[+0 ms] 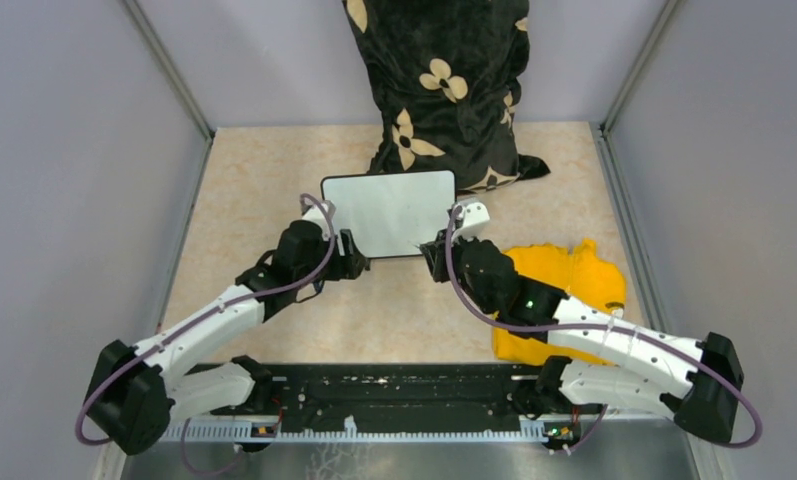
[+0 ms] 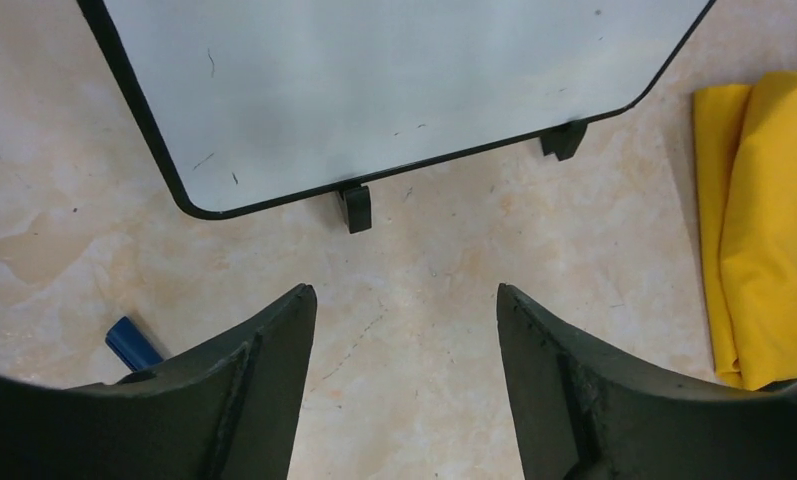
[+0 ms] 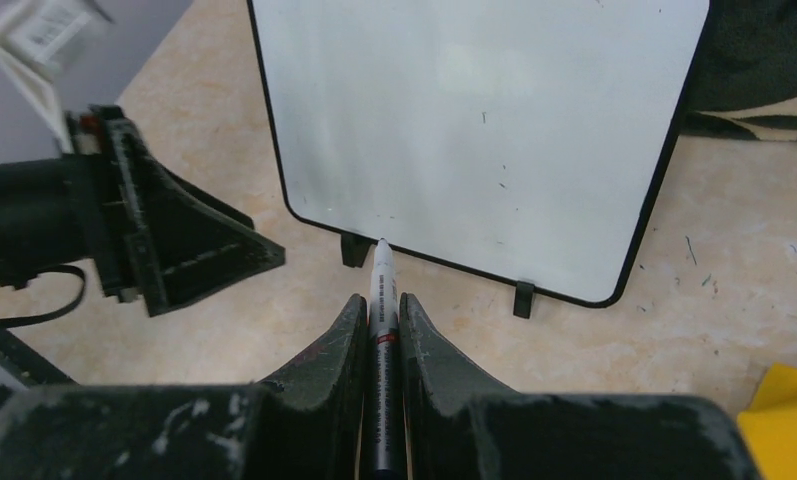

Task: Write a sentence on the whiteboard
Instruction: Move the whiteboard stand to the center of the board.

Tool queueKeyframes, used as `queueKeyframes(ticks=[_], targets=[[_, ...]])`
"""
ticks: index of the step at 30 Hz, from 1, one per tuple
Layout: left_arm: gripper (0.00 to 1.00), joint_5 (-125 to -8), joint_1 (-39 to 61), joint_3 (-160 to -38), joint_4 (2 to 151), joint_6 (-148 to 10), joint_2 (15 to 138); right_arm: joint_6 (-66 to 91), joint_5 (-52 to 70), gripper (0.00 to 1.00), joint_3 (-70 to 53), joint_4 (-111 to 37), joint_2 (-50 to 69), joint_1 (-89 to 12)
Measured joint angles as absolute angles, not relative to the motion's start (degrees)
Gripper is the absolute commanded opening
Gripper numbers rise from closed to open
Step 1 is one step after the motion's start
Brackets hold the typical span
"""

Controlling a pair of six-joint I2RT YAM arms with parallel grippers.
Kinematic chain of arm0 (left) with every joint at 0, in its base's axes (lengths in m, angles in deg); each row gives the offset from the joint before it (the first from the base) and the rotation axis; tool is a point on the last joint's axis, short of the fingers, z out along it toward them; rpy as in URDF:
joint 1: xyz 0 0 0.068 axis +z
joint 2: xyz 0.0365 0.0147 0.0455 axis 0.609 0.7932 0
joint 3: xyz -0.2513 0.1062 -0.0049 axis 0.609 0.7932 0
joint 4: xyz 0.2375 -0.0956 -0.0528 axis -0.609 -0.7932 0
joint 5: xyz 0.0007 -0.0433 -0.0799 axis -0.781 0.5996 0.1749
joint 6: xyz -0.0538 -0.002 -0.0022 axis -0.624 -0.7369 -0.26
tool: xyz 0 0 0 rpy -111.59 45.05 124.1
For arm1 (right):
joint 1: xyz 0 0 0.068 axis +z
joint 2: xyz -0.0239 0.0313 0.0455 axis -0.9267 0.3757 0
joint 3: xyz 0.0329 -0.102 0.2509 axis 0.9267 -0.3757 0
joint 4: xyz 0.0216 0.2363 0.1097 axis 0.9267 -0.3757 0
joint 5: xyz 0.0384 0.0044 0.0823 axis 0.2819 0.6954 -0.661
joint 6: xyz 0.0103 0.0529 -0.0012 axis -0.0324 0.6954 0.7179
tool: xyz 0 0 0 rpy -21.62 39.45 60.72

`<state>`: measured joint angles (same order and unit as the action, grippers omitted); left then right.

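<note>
From above, the whiteboard (image 1: 389,212) lies flat in the middle of the beige worktop (image 1: 254,200), its far edge just in front of a black cloth with cream flowers (image 1: 444,90). The left pincer (image 1: 352,262) sits at the board's near left corner and the right pincer (image 1: 432,255) at its near right corner. A yellow cloth (image 1: 574,275) lies crumpled beside and partly under the right arm. How the jaws stand is too small to tell in this view.

In the left wrist view, the left pincer (image 2: 404,330) stands wide open above bare worktop (image 2: 424,300), with nothing between its fingers (image 2: 264,370). The whiteboard (image 2: 404,80) fills the upper part of the view, white with a few small dark specks, and two of its black feet rest on the surface. A small blue cap (image 2: 132,343) lies on the worktop beside the left finger. The yellow cloth (image 2: 764,230) lies to the right, apart from the board.

In the right wrist view, the right pincer (image 3: 381,300) is clamped on a marker (image 3: 382,340), which points forward. The marker's pale tip reaches the black rim of the whiteboard (image 3: 474,130), next to one foot, but whether it touches cannot be told. The open left pincer (image 3: 189,245) shows at the left, near the board's corner. A corner of the yellow cloth (image 3: 789,420) shows at the bottom right.
</note>
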<state>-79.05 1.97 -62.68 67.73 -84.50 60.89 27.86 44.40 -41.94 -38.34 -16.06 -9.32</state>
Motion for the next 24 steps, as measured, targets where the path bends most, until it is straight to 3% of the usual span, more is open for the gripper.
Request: queueKeyframes(ticks=[6, 24], targets=[[0.59, -77.8, 1.9, -67.4, 66.8, -85.5, 71.7, 27.8, 43.6, 0.00, -41.9, -38.3, -20.6, -9.3], [0.48, -87.3, -2.6, -72.5, 66.1, -89.6, 88.0, 25.2, 45.4, 0.00, -43.1, -42.8, -30.4, -9.3]])
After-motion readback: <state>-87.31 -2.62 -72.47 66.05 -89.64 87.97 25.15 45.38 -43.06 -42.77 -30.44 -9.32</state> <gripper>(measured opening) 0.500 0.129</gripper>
